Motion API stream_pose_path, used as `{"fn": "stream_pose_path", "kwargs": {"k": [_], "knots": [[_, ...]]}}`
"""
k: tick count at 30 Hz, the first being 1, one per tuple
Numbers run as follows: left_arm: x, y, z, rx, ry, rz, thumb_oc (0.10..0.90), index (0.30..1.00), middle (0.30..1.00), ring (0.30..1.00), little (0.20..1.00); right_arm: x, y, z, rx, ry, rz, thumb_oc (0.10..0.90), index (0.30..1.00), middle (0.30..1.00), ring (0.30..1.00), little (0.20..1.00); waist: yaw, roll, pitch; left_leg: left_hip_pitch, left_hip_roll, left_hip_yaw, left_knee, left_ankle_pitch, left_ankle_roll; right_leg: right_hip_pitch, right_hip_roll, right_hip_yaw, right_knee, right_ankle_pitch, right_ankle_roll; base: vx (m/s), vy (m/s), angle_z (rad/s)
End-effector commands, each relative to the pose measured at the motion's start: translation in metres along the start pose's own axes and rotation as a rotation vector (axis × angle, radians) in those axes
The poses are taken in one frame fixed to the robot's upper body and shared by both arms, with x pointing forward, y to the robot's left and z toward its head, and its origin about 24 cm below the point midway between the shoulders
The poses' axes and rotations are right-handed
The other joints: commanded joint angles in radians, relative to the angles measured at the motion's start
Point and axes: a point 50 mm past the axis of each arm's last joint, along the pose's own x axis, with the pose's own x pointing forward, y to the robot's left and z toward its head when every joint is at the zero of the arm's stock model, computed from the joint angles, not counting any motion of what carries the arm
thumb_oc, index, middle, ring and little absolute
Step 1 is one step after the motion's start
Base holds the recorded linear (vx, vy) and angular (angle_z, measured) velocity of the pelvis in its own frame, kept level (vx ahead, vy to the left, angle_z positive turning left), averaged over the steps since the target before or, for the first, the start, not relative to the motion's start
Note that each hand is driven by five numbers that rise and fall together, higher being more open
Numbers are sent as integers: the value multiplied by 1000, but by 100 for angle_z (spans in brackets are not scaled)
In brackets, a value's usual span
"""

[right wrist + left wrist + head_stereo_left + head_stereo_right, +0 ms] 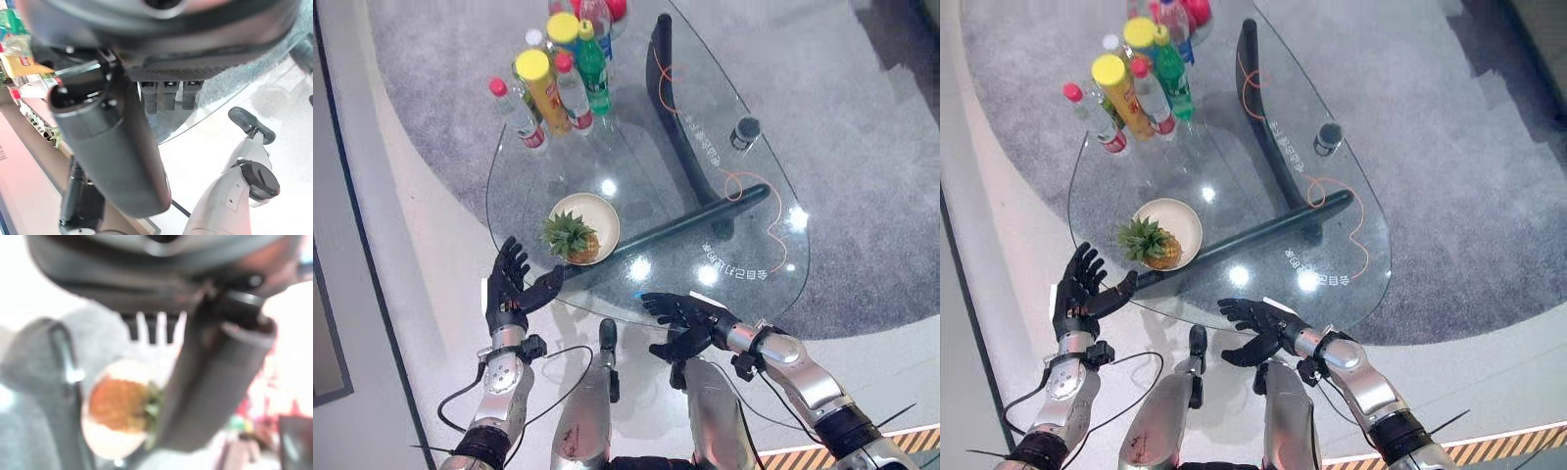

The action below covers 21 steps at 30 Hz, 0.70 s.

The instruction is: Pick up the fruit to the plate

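Clear glass worktop (744, 211) with a rounded outline, dark frame showing through it. Cluster of coloured plastic bottles (558, 73) at the far edge; small dark round cap-like object (745, 130) towards the right edge with a thin orange cord (759, 186) trailing over the glass.

Round cream plate (597, 217) sits near the near-left edge, and the small orange pineapple with green spiky crown (572, 238) already lies on it, so placement looks done. Left wrist view is poor, but fruit on plate seems to agree.

Left hand (512, 283) is just off the near-left edge, fingers spread straight, thumb out towards the plate, holding nothing. Right hand (687, 319) is at the near edge, fingers loosely extended, empty.

Step in hand, I judge: clear away. Lift the left hand up and back so the thumb doesn't catch the glass edge or nudge the plate.

Room: open floor on the near side; mid-worktop is bare; avoid the bottles and the cord.
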Motion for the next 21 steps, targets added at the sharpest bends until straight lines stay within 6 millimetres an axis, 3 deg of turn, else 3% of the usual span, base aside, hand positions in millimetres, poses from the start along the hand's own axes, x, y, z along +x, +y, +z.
{"fn": "stream_pose_path", "kwargs": {"k": [1, 10, 15, 21], "knots": [[2, 13, 12, -33, -65, 28, 800, 900, 900, 900, 900, -7, 6, 21, -97, -126, 21, 800, 900, 900, 900, 900, 0, -22, -89, 14, -83, 0, 34, -75, -17, 144, 25, -73, -118, 16, 44, 28, 6, 5], [-19, 32, -26, -13, 122, 139, 800, 900, 900, 900, 900, -13, 2, -17, -27, 14, -121, 800, 900, 900, 900, 900, -11, -25, -204, 107, -67, -9, -48, -62, -25, 239, 29, -67, -172, 13, 39, 36, 7, 4], [-43, 45, -65, -1, 374, 226, 800, 900, 900, 900, 900, -16, 9, -51, 108, 122, -245, 800, 900, 900, 900, 900, -25, -30, -279, 157, -55, 9, -70, -66, -27, 289, 20, -66, -207, 22, 40, 50, -6, 3], [-65, 41, -91, 55, 539, 210, 800, 900, 900, 900, 900, -18, 17, -81, 242, 214, -406, 800, 900, 900, 900, 900, -38, -21, -332, 201, -45, 34, -93, -74, -24, 326, 12, -60, -241, 39, 46, 15, 0, -1]]}}
